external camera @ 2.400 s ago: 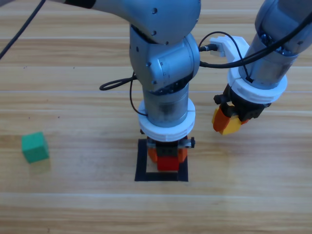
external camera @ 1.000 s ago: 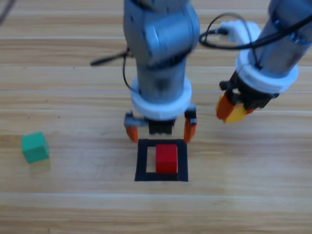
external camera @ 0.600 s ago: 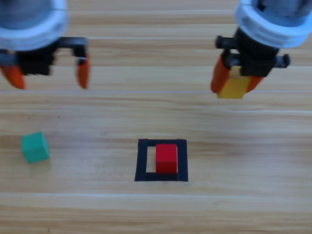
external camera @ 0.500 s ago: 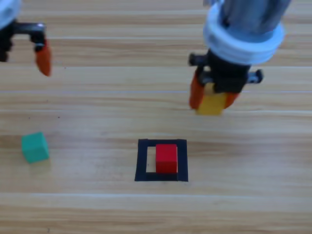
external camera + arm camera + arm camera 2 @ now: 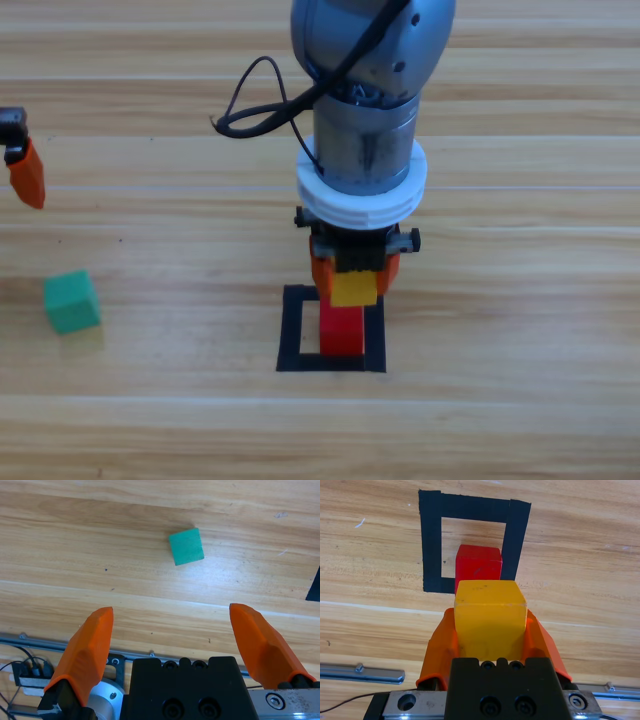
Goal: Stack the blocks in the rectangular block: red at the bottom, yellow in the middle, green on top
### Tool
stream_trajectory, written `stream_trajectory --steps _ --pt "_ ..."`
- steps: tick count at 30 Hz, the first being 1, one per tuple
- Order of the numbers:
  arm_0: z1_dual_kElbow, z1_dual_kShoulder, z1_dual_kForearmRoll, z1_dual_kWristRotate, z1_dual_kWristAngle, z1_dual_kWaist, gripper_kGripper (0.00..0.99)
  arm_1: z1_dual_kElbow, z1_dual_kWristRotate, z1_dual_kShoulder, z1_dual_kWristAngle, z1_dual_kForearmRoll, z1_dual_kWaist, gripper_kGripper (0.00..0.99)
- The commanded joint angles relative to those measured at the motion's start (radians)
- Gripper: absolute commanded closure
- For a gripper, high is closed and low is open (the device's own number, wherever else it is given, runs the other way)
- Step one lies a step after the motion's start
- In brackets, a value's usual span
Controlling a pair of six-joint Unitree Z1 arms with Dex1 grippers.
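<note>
The red cube [image 5: 342, 334] sits inside the black tape square [image 5: 290, 335], toward its right side; the right wrist view shows the red cube [image 5: 478, 566] in the square [image 5: 431, 540] too. My right gripper [image 5: 353, 281] is shut on the yellow cube [image 5: 354, 288], holding it just above and slightly behind the red one. In the right wrist view the yellow cube [image 5: 490, 614] fills the space between the jaws. The green cube [image 5: 71, 301] lies on the table at the left, also seen as the green cube [image 5: 186, 546] ahead of my open left gripper [image 5: 172, 635]. One left jaw tip shows at the high view's left edge.
The right arm's grey body [image 5: 365, 90] and its black cable [image 5: 250, 105] hang over the table's middle. A metal rail [image 5: 30, 642] runs along the table edge near the left gripper.
The left gripper let go of the red cube in the square and drew back to the left edge. The right gripper carried the yellow cube from the right to just above the red cube.
</note>
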Motion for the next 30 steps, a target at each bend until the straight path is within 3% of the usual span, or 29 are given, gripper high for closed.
stream_trajectory --steps 1,21,30 --pt "0.069 -0.025 -0.043 -0.014 -0.022 0.018 0.000 -0.013 0.014 0.071 -0.006 0.012 0.027 0.990" --pt "0.102 0.053 -0.101 -0.018 0.001 0.018 0.000 -0.051 0.120 0.125 0.045 0.012 0.027 0.990" --pt "0.115 0.006 -0.105 -0.012 -0.025 0.018 0.000 -0.071 0.131 0.143 0.025 0.013 0.027 0.990"
